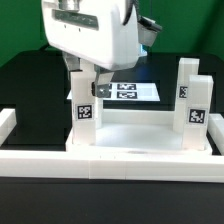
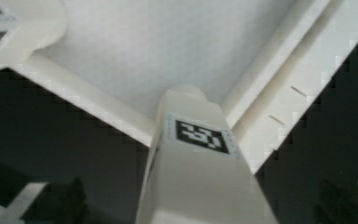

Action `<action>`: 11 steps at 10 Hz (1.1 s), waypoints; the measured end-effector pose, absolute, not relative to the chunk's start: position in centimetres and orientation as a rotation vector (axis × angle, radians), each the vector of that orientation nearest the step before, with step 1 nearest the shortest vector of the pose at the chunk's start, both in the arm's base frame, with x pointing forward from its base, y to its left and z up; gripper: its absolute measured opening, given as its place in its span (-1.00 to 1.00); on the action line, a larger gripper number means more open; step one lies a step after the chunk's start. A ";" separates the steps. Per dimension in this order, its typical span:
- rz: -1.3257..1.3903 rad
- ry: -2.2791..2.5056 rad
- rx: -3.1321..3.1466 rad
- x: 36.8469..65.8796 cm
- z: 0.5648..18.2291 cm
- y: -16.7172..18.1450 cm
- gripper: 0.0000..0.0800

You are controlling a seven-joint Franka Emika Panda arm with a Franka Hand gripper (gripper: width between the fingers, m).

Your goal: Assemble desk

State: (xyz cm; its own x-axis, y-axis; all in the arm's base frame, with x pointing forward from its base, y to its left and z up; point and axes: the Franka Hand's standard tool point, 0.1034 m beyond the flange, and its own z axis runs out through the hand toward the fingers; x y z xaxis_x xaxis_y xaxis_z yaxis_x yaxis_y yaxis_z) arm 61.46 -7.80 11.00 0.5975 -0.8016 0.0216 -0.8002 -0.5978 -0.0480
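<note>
- Desk top (image 1: 140,128): we record a white, shallow, tray-like panel lying flat on the black table (image 1: 30,85), just behind the border rail.
- Left-hand leg (image 1: 84,116): a white square bar standing upright at the top's corner on the exterior view's left, at about 9 o'clock from the panel's middle. It bears a black-and-white square tag on its near face.
- In the wrist view we see this leg (image 2: 197,160) running up toward the tray interior (image 2: 158,50), its tag facing the camera.
- Right-hand legs: we count two upright white bars on the exterior view's right, at roughly 3 o'clock from the panel's middle. The nearer one (image 1: 197,112) and the farther one (image 1: 184,82) each carry a tag.
- Gripper (image 1: 88,84): the white arm head hangs directly above the left-hand leg, its dark fingers reaching down around the leg's upper end. They are open, not clamped on it; the wrist view shows only dark shapes at the frame's lower corners.
- Border rail (image 1: 110,165): a long white rail across the foreground, at 6 o'clock from the desk top.
- Marker board (image 1: 130,91): a thin flat white sheet with printed tags, lying on the table behind the top, at 12 o'clock.
</note>
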 end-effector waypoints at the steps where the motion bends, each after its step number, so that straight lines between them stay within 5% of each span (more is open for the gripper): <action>1: -0.065 1.305 -2.822 61.5 11.0 -7.8 0.62; 11: -0.067 0.178 -3.161 61.4 11.0 -7.7 0.62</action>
